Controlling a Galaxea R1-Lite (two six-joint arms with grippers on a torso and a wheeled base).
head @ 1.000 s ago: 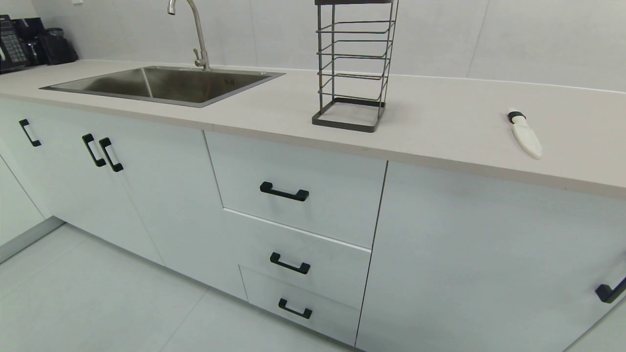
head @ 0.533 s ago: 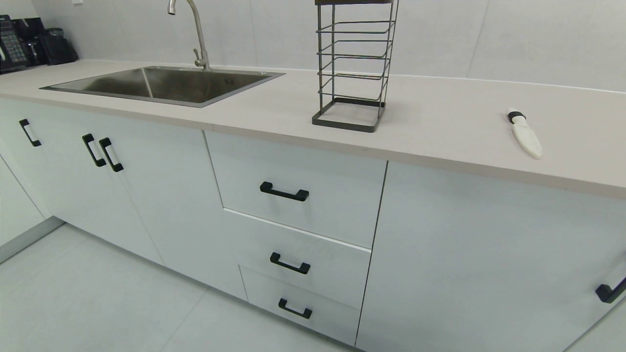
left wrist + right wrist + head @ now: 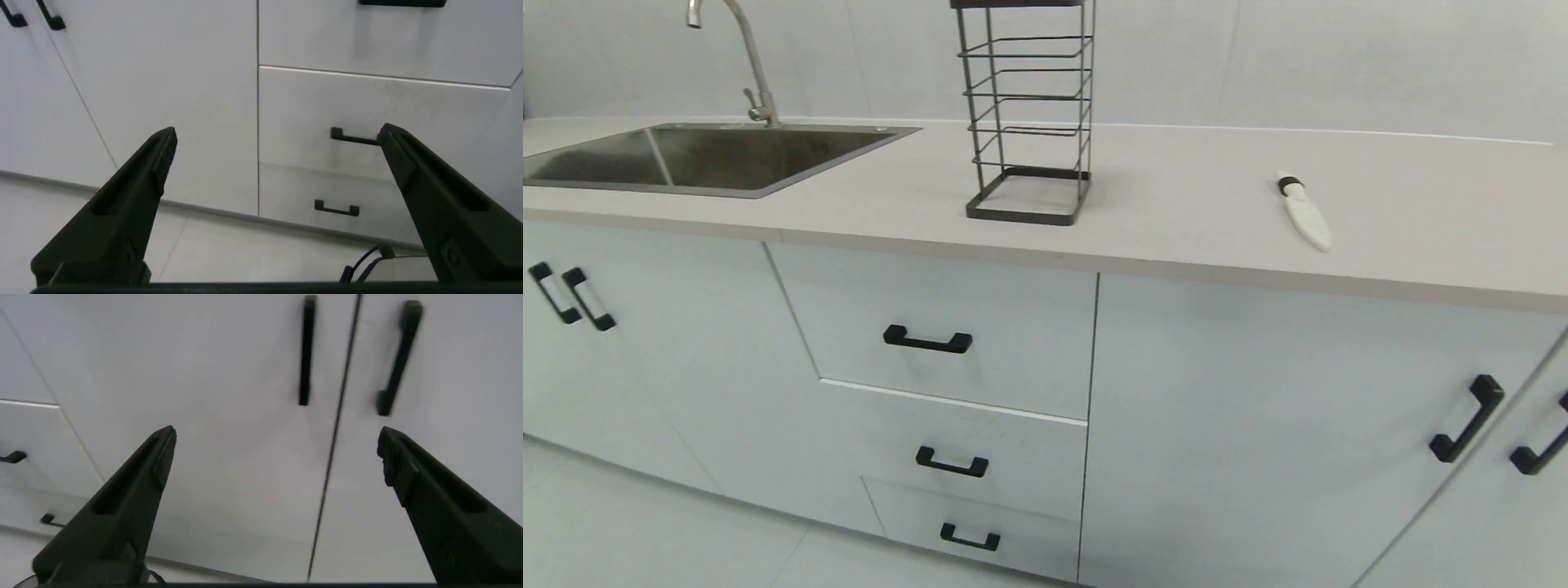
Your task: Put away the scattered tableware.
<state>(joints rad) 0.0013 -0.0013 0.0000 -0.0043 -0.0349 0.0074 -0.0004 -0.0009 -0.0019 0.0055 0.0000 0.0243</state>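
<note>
Starting nearest, the left gripper [image 3: 278, 133] hangs with its two black fingers spread wide and nothing between them, facing the white cabinet front [image 3: 1217, 392]. The right gripper [image 3: 276, 434] is spread just as wide (equally bare) before a pair of doors. Past the left fingers, the left wrist view takes in two drawer handles [image 3: 354, 137], one over the other, a sliver of a third higher up the stack, and a strip of pale floor [image 3: 204, 237] at the cabinet's foot. The right wrist view gives two upright door handles [image 3: 306, 349], one on each side of a door seam, with two small drawer handles farther off to one side. From the head view the whole front reads at once: three drawers [image 3: 947, 392] stacked, each with one black handle, and four door handles in all, a pair at the left edge and a pair at the right. Above them runs the pale counter [image 3: 1176, 245]. On it stand one tall wire rack [image 3: 1023, 218], with bare tiers, and one white knife [image 3: 1304, 214], lying flat well to the right of the rack, touching nothing, its black-banded end toward the wall [image 3: 1339, 65]. Farther left sit one steel sink [image 3: 711, 155] and, behind it, one tap [image 3: 760, 110].
</note>
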